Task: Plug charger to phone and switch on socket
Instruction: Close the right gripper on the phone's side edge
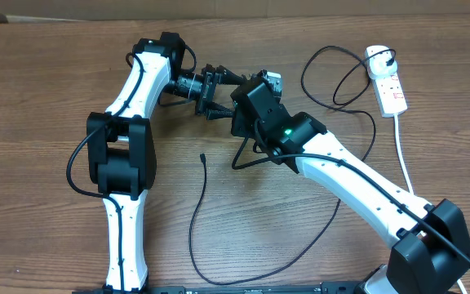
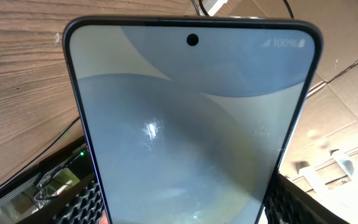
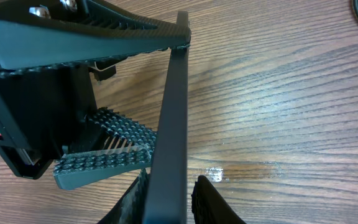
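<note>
Left claw (image 1: 217, 88) pinches the phone (image 2: 191, 124) while right claw (image 3: 169, 202) straddles its edge, grip uncertain, so plugging-in next needs the charger tip (image 1: 203, 158), lying on the surface (image 1: 39, 98) apart from both.

Table (image 1: 39, 98): brown wood grain, bright glare patch in right wrist view; cardboard (image 2: 347, 118) off its edge, creased.
</note>
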Controlling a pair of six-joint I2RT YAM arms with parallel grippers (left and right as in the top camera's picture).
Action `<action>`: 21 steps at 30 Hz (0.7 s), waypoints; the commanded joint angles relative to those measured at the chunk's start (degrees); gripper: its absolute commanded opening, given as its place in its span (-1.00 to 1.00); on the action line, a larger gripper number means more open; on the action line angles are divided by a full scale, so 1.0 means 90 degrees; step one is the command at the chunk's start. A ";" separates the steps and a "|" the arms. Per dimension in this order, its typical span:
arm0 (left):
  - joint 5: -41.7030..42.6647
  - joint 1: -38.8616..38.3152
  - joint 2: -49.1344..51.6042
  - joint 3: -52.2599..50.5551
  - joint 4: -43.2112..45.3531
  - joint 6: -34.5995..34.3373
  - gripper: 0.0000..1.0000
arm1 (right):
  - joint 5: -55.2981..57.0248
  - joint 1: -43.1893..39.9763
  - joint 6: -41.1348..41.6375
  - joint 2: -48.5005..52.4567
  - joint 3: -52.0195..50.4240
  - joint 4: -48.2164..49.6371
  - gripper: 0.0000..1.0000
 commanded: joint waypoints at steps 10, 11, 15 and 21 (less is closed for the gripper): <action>0.0197 -0.0087 -0.0005 0.0177 0.0029 -0.0080 0.22 | 0.0194 -0.0022 -0.0041 0.0022 0.0165 0.0226 -0.59; 0.0194 -0.0087 -0.0005 0.0177 0.0029 -0.0080 0.23 | 0.0211 -0.0022 -0.0051 0.0022 0.0165 0.0238 -0.59; 0.0192 -0.0087 -0.0005 0.0177 0.0029 -0.0034 0.22 | 0.0313 -0.0022 -0.0219 0.0022 0.0165 0.0323 -0.59; 0.0194 -0.0087 -0.0005 0.0177 0.0029 -0.0036 0.22 | 0.0306 -0.0022 -0.0216 0.0022 0.0165 0.0328 -0.60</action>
